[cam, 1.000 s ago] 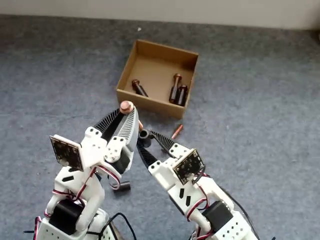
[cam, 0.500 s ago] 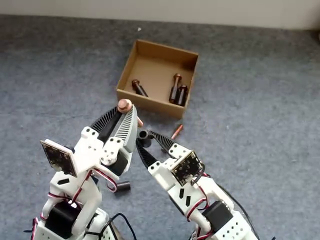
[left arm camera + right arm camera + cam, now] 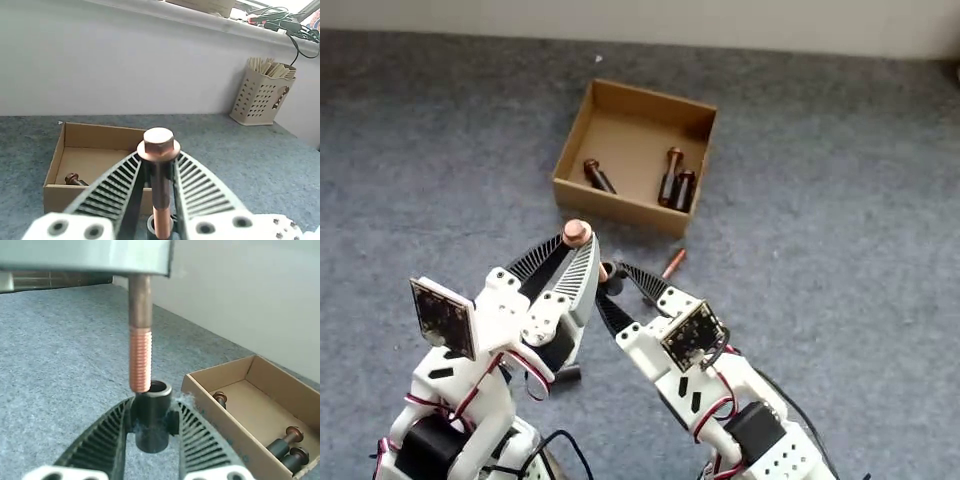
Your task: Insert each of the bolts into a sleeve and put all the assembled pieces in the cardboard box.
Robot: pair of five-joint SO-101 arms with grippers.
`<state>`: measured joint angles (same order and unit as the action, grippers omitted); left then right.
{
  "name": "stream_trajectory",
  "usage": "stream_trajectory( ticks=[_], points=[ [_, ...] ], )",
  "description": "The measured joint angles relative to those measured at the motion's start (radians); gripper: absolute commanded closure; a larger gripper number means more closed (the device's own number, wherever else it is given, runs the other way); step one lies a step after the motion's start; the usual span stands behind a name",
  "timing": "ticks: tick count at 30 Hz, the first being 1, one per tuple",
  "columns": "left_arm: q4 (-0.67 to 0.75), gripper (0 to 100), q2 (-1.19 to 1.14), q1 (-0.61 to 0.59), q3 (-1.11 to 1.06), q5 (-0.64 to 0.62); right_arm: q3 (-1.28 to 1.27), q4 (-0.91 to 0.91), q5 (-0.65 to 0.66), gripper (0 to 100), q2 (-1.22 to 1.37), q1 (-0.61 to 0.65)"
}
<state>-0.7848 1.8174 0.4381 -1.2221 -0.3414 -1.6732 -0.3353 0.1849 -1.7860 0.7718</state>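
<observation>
My left gripper (image 3: 576,247) is shut on a copper bolt (image 3: 158,187), held upright with its head (image 3: 576,233) on top. The bolt's threaded tip (image 3: 140,371) hangs just above the mouth of a black sleeve (image 3: 152,416), at its rim. My right gripper (image 3: 151,427) is shut on that sleeve and holds it upright, a little above the carpet. The cardboard box (image 3: 586,190) lies beyond both grippers and holds three assembled pieces (image 3: 678,178). One loose bolt (image 3: 674,263) lies on the carpet near the box's front wall. A spare black sleeve (image 3: 567,373) lies beside the left arm.
Grey carpet covers the table all around the box. A white wall (image 3: 125,60) runs along the far edge. A perforated beige holder with sticks (image 3: 262,93) stands at the far side by the wall.
The left gripper has moved slightly at the same height with the bolt, bringing its tip over the sleeve's mouth. The right gripper has kept still with the sleeve.
</observation>
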Motion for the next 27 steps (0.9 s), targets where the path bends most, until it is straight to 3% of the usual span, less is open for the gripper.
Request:
stream_trajectory(
  ticks=[5,14,27],
  points=[
    [0.011,99,0.002,0.0,-0.026,-0.003,0.0,-0.002,0.002,99.4,0.002,0.0],
    [0.189,99,0.003,0.0,-0.163,-0.003,0.0,-0.003,0.009,99.4,0.003,-0.002],
    [0.186,99,-0.002,0.028,-0.183,-0.005,0.0,-0.002,0.081,99.4,0.0,-0.002]
  ],
)
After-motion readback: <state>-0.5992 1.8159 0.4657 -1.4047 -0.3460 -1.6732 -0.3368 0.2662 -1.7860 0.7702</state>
